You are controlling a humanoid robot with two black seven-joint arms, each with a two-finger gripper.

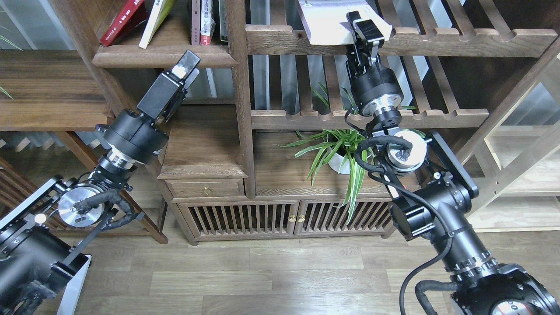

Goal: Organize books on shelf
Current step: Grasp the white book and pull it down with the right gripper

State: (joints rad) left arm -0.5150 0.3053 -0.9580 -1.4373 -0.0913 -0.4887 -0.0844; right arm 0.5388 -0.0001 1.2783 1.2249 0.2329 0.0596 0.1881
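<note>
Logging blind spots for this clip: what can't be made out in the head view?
- White book: top cut by frame edge; right gripper covers its near corner, grip unclear.
- Red book and yellow-green book: upper parts cropped, titles unreadable.
- Left gripper: seen obliquely, gap between fingers hard to judge.

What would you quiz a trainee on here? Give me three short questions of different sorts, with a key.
1. True or false: the white book stands upright.
2. Which hand is at the white book's front edge? A) left hand B) right hand C) neither
3. Fill in: the white pot low down in the bookcase holds a green ____.

Key
1. False: it lies flat on the slatted rack.
2. B: the right hand. Whether it grips the book cannot be told.
3. plant
</note>
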